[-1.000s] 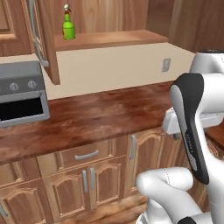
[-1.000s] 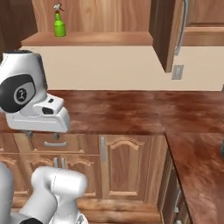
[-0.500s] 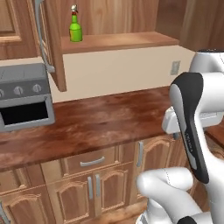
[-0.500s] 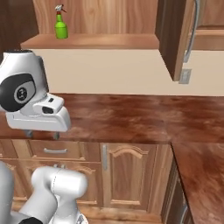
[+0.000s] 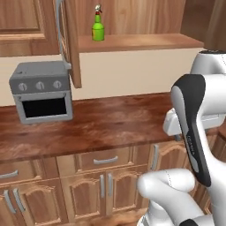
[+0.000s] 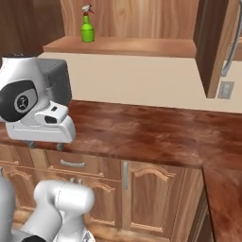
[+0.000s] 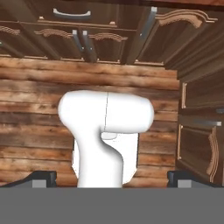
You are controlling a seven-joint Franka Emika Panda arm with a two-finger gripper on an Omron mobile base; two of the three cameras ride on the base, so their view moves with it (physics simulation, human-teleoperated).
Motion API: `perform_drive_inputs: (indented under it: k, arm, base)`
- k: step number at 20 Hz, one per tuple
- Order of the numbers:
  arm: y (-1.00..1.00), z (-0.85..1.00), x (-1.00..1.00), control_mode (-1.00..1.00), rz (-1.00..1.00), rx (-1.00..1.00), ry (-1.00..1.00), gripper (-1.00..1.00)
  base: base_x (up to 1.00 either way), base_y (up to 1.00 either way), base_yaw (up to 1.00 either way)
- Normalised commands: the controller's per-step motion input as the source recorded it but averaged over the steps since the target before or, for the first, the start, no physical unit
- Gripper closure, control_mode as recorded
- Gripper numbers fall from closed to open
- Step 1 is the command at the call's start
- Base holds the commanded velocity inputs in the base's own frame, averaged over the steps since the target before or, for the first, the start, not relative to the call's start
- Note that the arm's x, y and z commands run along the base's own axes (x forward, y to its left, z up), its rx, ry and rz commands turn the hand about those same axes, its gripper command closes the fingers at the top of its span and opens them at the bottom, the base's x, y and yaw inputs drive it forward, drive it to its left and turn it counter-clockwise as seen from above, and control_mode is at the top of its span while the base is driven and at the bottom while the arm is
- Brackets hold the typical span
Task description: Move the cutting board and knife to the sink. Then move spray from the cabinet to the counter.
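The spray [image 5: 98, 28] is a small green bottle with a red-and-white trigger head. It stands upright on the shelf of the open cabinet [image 5: 132, 42], high above the counter [image 5: 101, 123]. It also appears at the top left of the right base view as the spray [image 6: 87, 29]. My gripper [image 6: 45, 145] hangs folded close to my body, in front of the counter's edge and well below the bottle. Its jaws are open and empty, with the fingertips [image 7: 43, 177] spread wide over the wooden floor. The cutting board, knife and sink are out of view.
A grey toaster oven [image 5: 42, 90] sits on the counter at the left, under the swung-out cabinet door [image 5: 70, 44] with its long grey handle. Another open door [image 6: 212, 47] hangs at the right. Lower cabinets [image 5: 101, 176] and drawers run under the counter.
The whole picture has shifted right in the left base view, so the base has moved. The toaster oven has come fully into view. The arm keeps its folded pose and the gripper stays open.
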Motion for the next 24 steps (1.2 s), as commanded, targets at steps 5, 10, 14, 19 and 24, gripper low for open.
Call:
perform_drive_inputs:
  k: [5, 10, 14, 19, 24]
  arm:
    - [0.0, 0.0, 0.0, 1.0, 0.0, 0.0, 0.0, -1.0]
    - [0.0, 0.0, 0.0, 1.0, 0.0, 0.0, 0.0, -1.0]
    - [0.0, 0.0, 0.0, 1.0, 0.0, 0.0, 0.0, -1.0]
    - [0.0, 0.0, 0.0, 1.0, 0.0, 0.0, 0.0, -1.0]
    - [0.0, 0.0, 0.0, 1.0, 0.0, 0.0, 0.0, -1.0]
  base:
    - [0.36, 0.03, 0.06]
    - [0.47, 0.2, 0.0]
    - [0.51, 0.3, 0.0]
    - [0.5, 0.32, 0.0]
    - [0.55, 0.34, 0.0]
